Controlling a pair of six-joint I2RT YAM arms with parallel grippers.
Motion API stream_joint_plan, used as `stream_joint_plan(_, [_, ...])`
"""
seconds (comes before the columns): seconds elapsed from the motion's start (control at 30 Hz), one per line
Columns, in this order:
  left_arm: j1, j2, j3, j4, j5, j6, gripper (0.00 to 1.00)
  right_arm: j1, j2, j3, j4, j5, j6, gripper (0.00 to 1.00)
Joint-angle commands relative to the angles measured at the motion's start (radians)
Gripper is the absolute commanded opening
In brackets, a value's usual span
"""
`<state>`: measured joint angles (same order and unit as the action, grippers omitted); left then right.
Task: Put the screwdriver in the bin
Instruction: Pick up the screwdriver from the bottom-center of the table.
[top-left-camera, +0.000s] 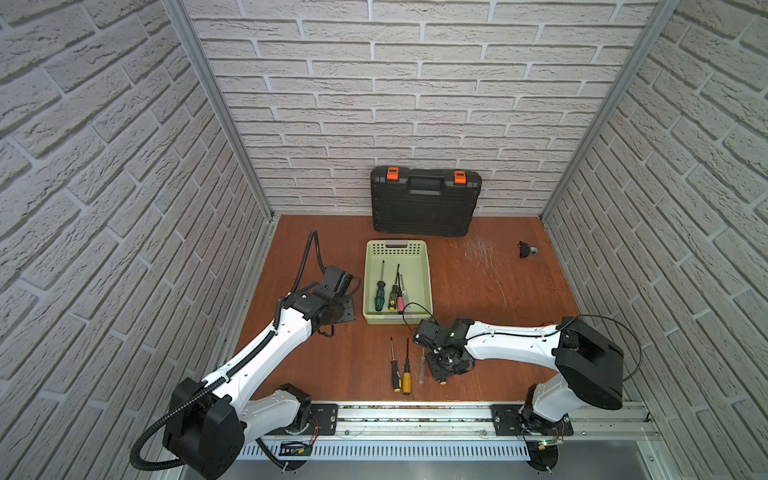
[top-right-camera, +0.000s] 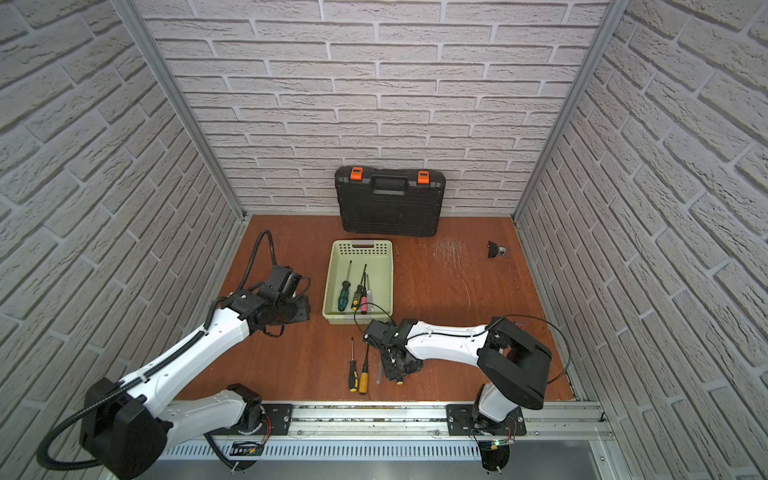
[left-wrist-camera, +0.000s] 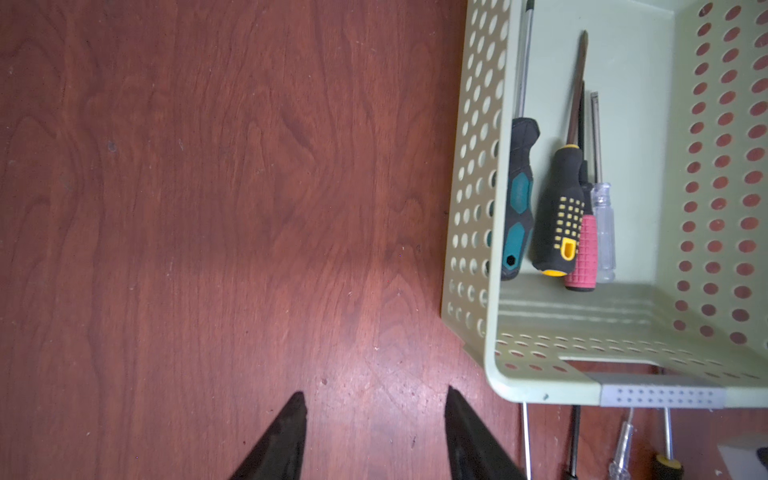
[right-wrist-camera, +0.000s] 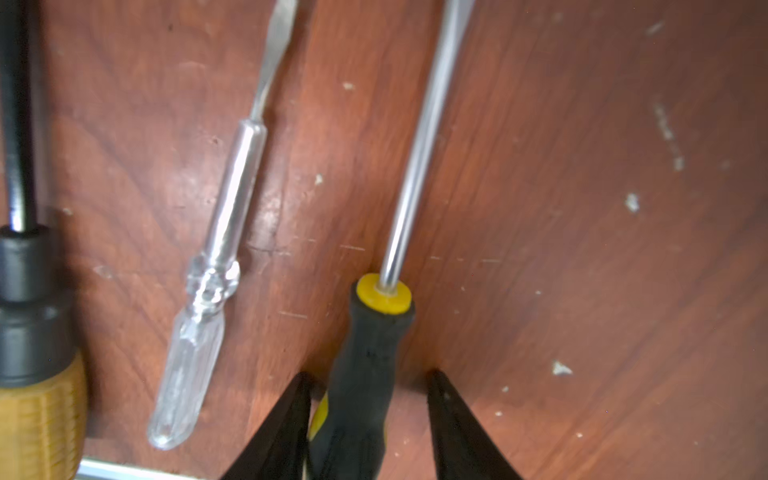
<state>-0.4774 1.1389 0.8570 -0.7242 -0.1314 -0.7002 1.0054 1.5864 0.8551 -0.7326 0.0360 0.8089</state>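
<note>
Nearest the front rail, the screwdriver (right-wrist-camera: 370, 345), black-handled with a yellow collar, is lying on the table (top-left-camera: 478, 291) and is being straddled by the right gripper (right-wrist-camera: 369, 373). The handle is being flanked by both fingers, with a clear gap left at one side, so it is not being clamped. A mark on the handle is too blurred to be read.

All this is being shown by the right wrist view alone. In both top views the tool is being hidden beneath the wrist. Its long axis is being laid front to back, with the shaft pointed towards the bin (top-left-camera: 415, 249).

Beside it, a clear-handled driver (right-wrist-camera: 208, 291) and an amber-handled one (right-wrist-camera: 37, 415) are being shown. Farther on, four screwdrivers (left-wrist-camera: 559, 216) are being cradled in the bin. The left gripper (left-wrist-camera: 375, 392) is being held spread over bare wood next to it. At the far wall, a black toolcase (top-left-camera: 424, 208) is being propped upright.
</note>
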Motion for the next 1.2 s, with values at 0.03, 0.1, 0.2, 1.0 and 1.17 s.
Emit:
stream_joint_plan(0.03, [0.012,-0.01,0.005,0.016,-0.015,0.006,0.55,0.007,0.036,-0.02,0.064,-0.036,0.015,0.43])
stream_joint_plan(0.1, [0.014,-0.01,0.008,0.014,-0.016,0.011,0.55,0.009,0.044,-0.024,0.073,-0.043,0.016,0.38])
stream_joint_plan(0.2, [0.021,-0.01,0.017,0.008,-0.017,0.019,0.54,0.012,0.047,-0.033,0.077,-0.051,0.019,0.26])
stream_joint_plan(1.0, [0.057,-0.012,0.127,-0.04,-0.046,-0.005,0.54,-0.053,-0.189,0.521,-0.258,-0.028,-0.204,0.06])
stream_joint_plan(1.17, [0.057,-0.04,0.124,-0.078,-0.049,-0.008,0.54,-0.191,-0.023,0.635,-0.047,-0.094,-0.252,0.05])
